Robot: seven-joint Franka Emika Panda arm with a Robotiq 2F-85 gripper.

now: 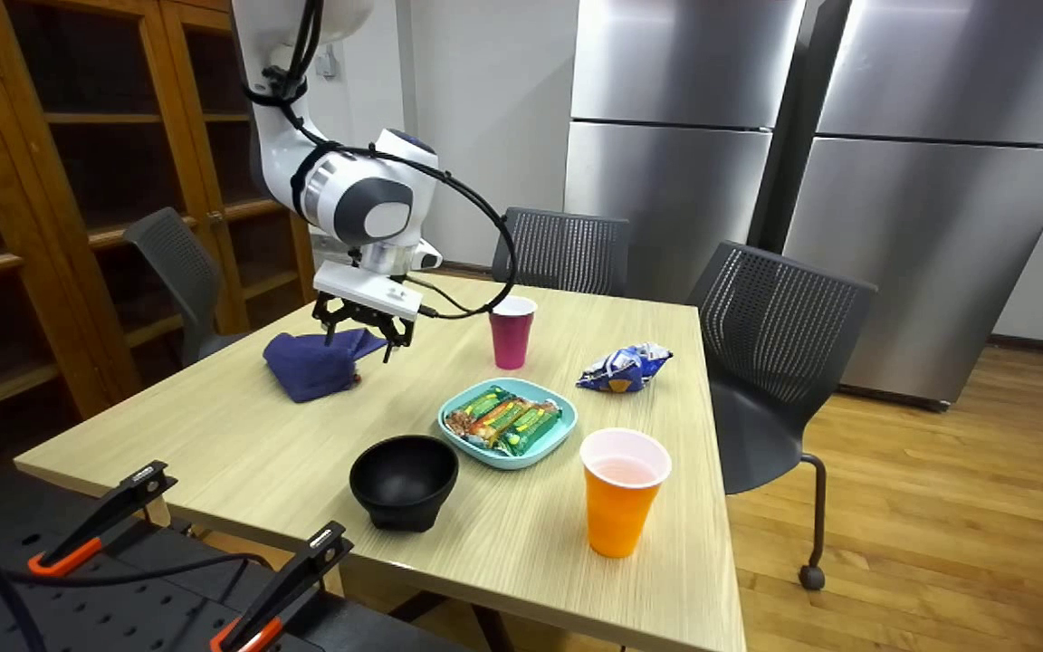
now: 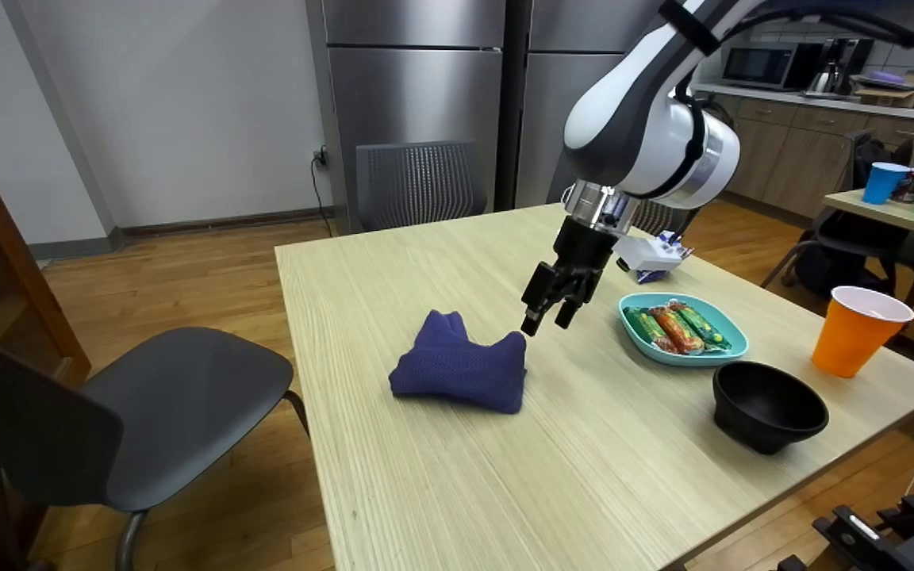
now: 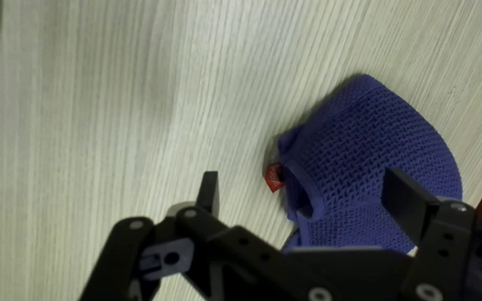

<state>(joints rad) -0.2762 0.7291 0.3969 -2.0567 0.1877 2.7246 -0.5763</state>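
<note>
Have gripper (image 3: 301, 177) spread wide, holding nothing, hanging over counter (image 2: 393, 277) and apparently clear of contact. Find blue cloth (image 3: 349, 142) nearest: lying rumpled on counter just below and beside the fingertips (image 3: 210, 188), loose fold and small red tag (image 3: 273, 177) toward the gap. In the wrist view, see one finger over counter, the other overlapping cloth, so read alignment as off-centre. If closing on cloth, probably best to shift sideways until straddling a raised fold, square the fingers across it, descend straight, and stop before pressing hard on counter. Avoid catching the tag alone; likely a weak hold. Expect soft fabric to give and bunch, so favour thick layers over a single edge. Cannot tell exact height. Farther out, in an exterior view, note magenta cup (image 1: 511, 342) upright, then turquoise plate (image 1: 512, 462) bearing wrapped bars (image 1: 502, 421), blue snack bag (image 1: 626, 369) beyond plate, black bowl (image 1: 404, 518) just beside plate, orange cup (image 1: 619, 516) upright and farthest. Past those, see grey chairs (image 1: 784, 335) around counter and steel refrigerators (image 1: 666, 208) behind.
</note>
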